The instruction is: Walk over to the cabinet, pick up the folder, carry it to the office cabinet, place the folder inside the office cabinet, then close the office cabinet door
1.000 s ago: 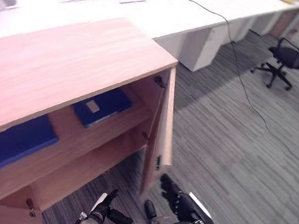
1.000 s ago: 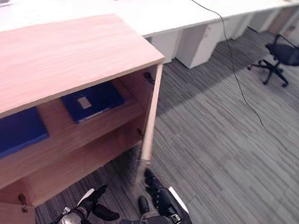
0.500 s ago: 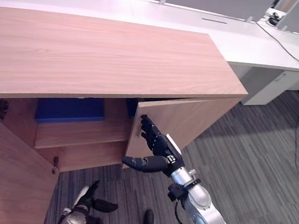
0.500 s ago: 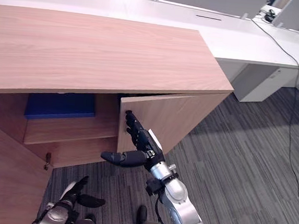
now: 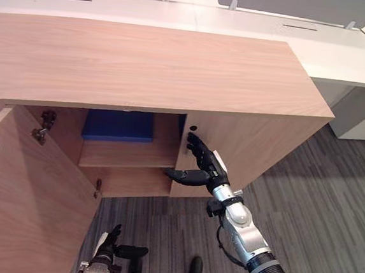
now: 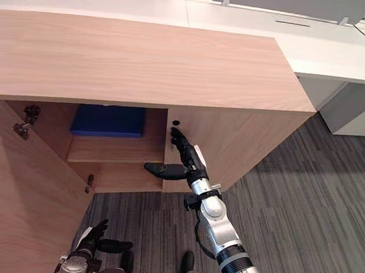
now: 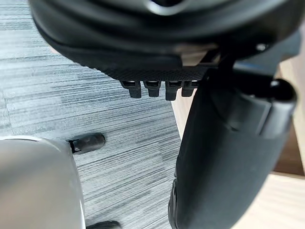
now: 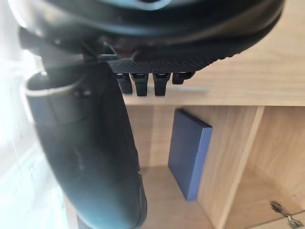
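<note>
The wooden office cabinet (image 5: pixel 150 63) stands before me. A blue folder (image 5: pixel 119 126) lies flat on its upper shelf; in the right wrist view the blue folder (image 8: pixel 190 152) shows past the fingers. My right hand (image 5: pixel 202 164) is open, its straight fingers flat against the right door (image 5: pixel 252 142) near that door's free edge, thumb pointing left. That door is almost flush with the cabinet front. The left door (image 5: pixel 23 199) stands wide open. Low over the carpet hangs my left hand (image 5: pixel 112 245), open and holding nothing.
White desks (image 5: pixel 343 55) run along behind the cabinet, with a white pedestal (image 5: pixel 363 120) at the right. Grey carpet (image 5: pixel 329 213) lies in front and to the right. The open left door juts out toward me on the left.
The camera has swung round to face the cabinet front. My right hand moved level onto the right door, and the door has swung from wide open to nearly shut.
</note>
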You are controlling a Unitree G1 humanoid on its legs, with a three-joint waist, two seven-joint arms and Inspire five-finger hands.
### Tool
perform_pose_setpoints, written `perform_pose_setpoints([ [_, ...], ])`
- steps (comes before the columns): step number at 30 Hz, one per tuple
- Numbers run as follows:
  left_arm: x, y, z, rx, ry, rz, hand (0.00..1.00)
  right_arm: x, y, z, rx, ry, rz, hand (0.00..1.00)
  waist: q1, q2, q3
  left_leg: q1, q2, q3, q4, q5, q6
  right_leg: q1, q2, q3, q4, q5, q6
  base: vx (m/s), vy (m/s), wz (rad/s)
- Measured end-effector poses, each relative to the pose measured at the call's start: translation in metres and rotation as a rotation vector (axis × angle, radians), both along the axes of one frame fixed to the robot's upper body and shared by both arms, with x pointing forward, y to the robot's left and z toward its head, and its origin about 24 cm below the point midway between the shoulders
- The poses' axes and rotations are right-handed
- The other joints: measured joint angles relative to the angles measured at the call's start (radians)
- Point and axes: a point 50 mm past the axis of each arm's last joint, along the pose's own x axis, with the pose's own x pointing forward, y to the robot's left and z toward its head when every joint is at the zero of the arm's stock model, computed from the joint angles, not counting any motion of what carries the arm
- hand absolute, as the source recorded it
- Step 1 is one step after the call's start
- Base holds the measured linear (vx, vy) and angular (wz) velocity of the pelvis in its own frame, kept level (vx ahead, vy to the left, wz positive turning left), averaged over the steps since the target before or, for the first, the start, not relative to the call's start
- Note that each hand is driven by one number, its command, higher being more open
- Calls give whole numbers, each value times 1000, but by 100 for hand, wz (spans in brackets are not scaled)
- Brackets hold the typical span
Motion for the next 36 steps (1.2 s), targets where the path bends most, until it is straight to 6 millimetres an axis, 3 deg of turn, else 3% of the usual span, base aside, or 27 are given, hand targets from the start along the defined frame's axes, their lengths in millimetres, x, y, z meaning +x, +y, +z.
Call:
perform_pose_setpoints([
  [1,0,-2,0,-7,-5,11,100,-3,-2,-4,-6,3,-3,100,0,0,0,-2,0,-4,0,-1,3,1,0,2,0,-5,6,-64,-11,17],
  [4,2,-12,1,-67,-39,87,100,-26,-16,-43,-52,156,-60,100,-2,1,0,-16,-8,-46,0,-2,10,-4,-10,-10,41,-62,33,-1,9,48],
  [5,4,-13,3,-88,-63,122,100,-40,-25,-69,-95,278,-103,100,-8,0,0,-35,-21,-87,1,1,13,-20,-14,-12,82,-98,43,43,3,78],
  [6,7,-15,4,-97,-76,135,100,-49,-29,-82,-121,345,-122,100,-13,0,0,-47,-28,-111,2,4,13,-26,-16,-7,101,-115,46,88,2,128],
  [8,13,-19,6,-136,-113,198,100,-86,-45,-123,-233,578,-162,100,-13,7,5,-77,-64,-201,14,24,16,-20,-30,-7,132,-136,36,155,17,132],
  [11,14,-13,11,-163,-169,337,100,-126,-52,-151,-311,774,-162,100,6,30,20,-99,-99,-312,31,33,22,33,-61,-107,115,-134,32,167,59,127],
  [13,16,-3,16,-158,-211,416,100,-125,-52,-152,-319,774,-172,100,25,35,23,-109,-113,-370,43,33,22,71,-65,-160,91,-134,31,115,29,111],
  [16,14,8,21,-158,-267,527,100,-109,-57,-145,-309,729,-262,100,47,51,48,-106,-142,-461,70,36,17,142,-72,-237,90,-156,2,34,5,106],
  [19,11,8,24,-175,-295,597,100,-92,-66,-135,-305,662,-330,100,63,60,73,-127,-168,-497,69,65,5,147,-102,-317,148,-224,7,-44,-16,97],
  [20,9,8,23,-185,-300,639,100,-89,-67,-132,-297,647,-351,100,67,64,82,-132,-170,-484,57,73,10,147,-117,-349,175,-247,25,-126,-7,100],
  [21,3,9,22,-182,-295,683,100,-88,-65,-132,-287,645,-361,100,68,64,87,-142,-154,-391,57,40,38,154,-126,-381,195,-259,34,-99,5,87],
  [23,-8,12,19,-179,-280,747,100,-90,-58,-132,-265,650,-366,100,67,62,101,-142,-128,-282,64,41,39,184,-133,-424,210,-278,38,-115,-12,69],
  [28,-25,15,15,-155,-253,862,100,-84,-39,-128,-214,635,-348,100,83,60,101,-128,-131,-271,28,91,29,198,-141,-446,217,-298,42,-4,-19,19],
  [32,-5,24,35,-137,-376,861,100,-81,-32,-126,-212,622,-328,100,89,57,102,-108,-145,-295,19,104,33,233,-143,-455,201,-295,46,51,-21,22],
  [36,25,56,81,-61,-619,782,100,-75,-30,-123,-214,603,-323,100,93,56,102,-90,-143,-297,9,105,31,252,-136,-452,184,-295,46,16,-29,2],
])
